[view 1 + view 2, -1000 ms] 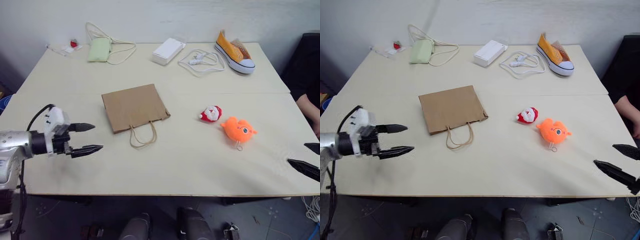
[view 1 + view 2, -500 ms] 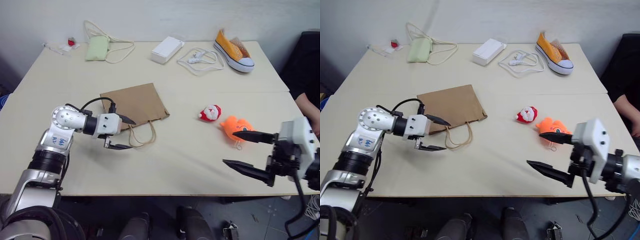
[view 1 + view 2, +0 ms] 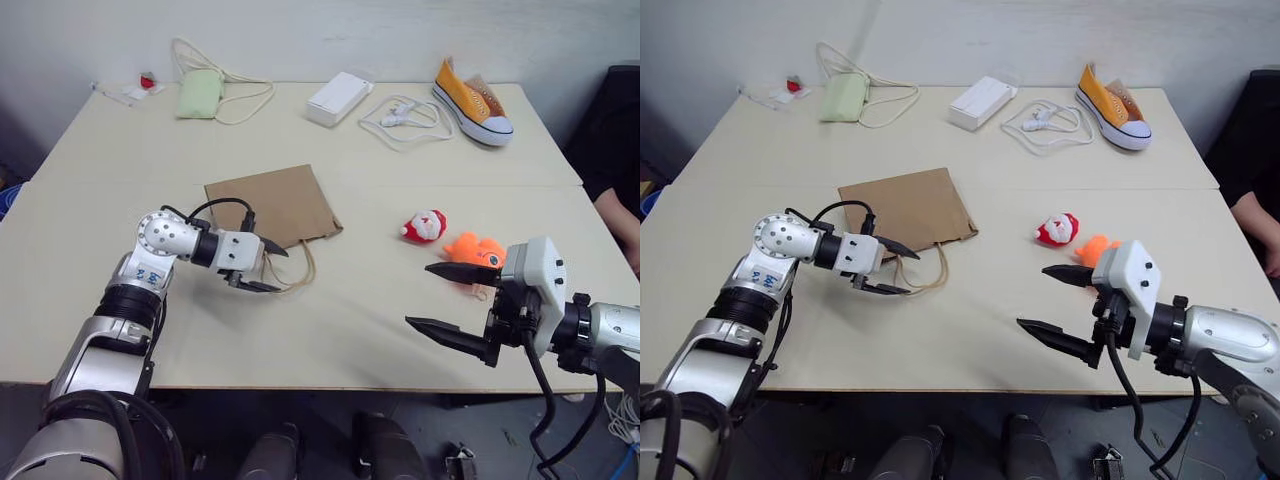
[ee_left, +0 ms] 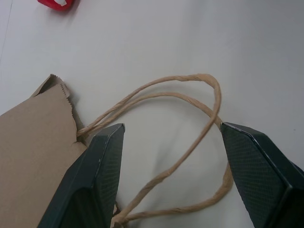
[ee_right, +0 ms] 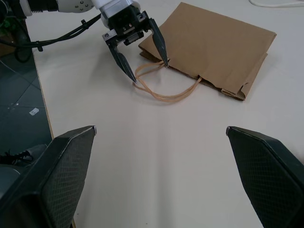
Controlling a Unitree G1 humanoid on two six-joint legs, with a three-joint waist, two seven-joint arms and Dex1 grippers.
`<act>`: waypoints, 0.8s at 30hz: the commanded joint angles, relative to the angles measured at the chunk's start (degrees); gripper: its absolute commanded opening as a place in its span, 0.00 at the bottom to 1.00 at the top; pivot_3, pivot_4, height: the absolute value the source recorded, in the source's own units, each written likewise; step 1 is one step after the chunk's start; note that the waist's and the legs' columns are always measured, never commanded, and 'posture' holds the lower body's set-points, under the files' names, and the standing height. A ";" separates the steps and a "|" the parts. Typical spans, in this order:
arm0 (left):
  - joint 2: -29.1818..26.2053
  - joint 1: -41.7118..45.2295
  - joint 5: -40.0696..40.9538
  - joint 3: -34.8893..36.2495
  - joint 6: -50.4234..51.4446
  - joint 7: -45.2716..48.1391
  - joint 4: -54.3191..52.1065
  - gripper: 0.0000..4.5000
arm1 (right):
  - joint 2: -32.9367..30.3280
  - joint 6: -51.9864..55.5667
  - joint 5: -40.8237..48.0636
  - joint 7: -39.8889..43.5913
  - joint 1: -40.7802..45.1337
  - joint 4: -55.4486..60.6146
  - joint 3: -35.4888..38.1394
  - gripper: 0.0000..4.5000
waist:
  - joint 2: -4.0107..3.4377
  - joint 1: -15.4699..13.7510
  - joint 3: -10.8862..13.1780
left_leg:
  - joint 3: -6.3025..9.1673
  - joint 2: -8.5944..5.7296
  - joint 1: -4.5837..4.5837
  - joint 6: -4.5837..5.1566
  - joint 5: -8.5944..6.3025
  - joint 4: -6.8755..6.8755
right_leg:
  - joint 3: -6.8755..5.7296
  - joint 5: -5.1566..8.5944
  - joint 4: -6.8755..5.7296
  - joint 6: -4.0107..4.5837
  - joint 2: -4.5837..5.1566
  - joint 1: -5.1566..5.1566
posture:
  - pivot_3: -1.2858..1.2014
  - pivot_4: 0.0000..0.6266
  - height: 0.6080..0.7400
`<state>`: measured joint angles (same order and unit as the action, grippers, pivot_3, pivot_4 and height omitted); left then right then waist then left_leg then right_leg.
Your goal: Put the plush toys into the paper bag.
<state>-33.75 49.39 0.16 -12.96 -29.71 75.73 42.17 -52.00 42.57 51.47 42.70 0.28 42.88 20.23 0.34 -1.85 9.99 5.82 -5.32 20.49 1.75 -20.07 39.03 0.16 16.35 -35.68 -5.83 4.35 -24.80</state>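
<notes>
Your left gripper, jaws open, straddles the handles of the flat paper bag. Close off-centre and you may snag one loop, dragging the bag shut. Your right gripper hangs open-jawed near the orange toy and Santa.

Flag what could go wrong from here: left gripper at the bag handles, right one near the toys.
1. The left gripper straddles the twisted paper loop handles with open jaws; closing may catch one loop only, so the flat brown kraft paper bag may not open.
2. The bag lies flat, mouth shut; toys cannot go in yet.
3. The open right gripper hangs close to the round orange plush toy and could knock it or the red-and-white Santa plush.
</notes>
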 commanded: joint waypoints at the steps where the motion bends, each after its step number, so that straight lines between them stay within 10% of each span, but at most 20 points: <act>1: 0.81 2.15 -0.38 0.12 -1.65 -0.34 2.04 0.61 | 0.46 -0.64 1.27 -0.85 0.87 1.78 -0.17 1.00 | 0.00 0.03 0.00 | -0.01 0.00 0.00 0.02 -0.01 0.01 | 0.01 -0.01 0.00 -0.01 0.00 0.00 | 0.52 0.24 1.00; 9: 2.88 2.22 6.71 3.93 15.43 2.16 -1.49 0.03 | 2.02 -1.11 0.27 -3.53 0.66 1.93 -2.10 1.00 | 0.01 0.24 0.01 | -0.01 0.00 0.03 0.03 -0.02 0.02 | 0.01 -0.01 -0.18 -0.01 -0.01 -0.03 | 0.52 0.24 1.00; 14: 1.33 0.94 23.21 9.70 48.85 6.97 -16.75 0.00 | 5.05 -1.12 -1.94 -7.56 3.17 -0.24 -5.34 1.00 | 0.08 0.46 0.05 | 0.01 0.01 0.08 0.03 -0.02 0.06 | 0.02 -0.01 -0.27 -0.01 -0.02 -0.08 | 0.52 0.24 1.00; 24: 3.42 -0.16 30.84 14.02 66.59 -1.61 -27.85 0.00 | 11.06 -1.59 -10.33 -8.98 15.10 -8.98 -18.88 0.32 | 0.07 0.56 0.04 | -0.03 -0.03 0.56 -0.08 0.05 0.21 | 0.09 -0.01 -0.34 -0.01 -0.03 -0.70 | 0.52 0.24 1.00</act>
<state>-30.40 49.58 29.17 -0.18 36.14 75.05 17.87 -41.94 42.52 43.56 33.91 13.18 35.34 3.38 0.41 -1.29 10.03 5.78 -5.35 21.06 1.66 -20.01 39.24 0.25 16.34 -36.02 -5.83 4.31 -25.53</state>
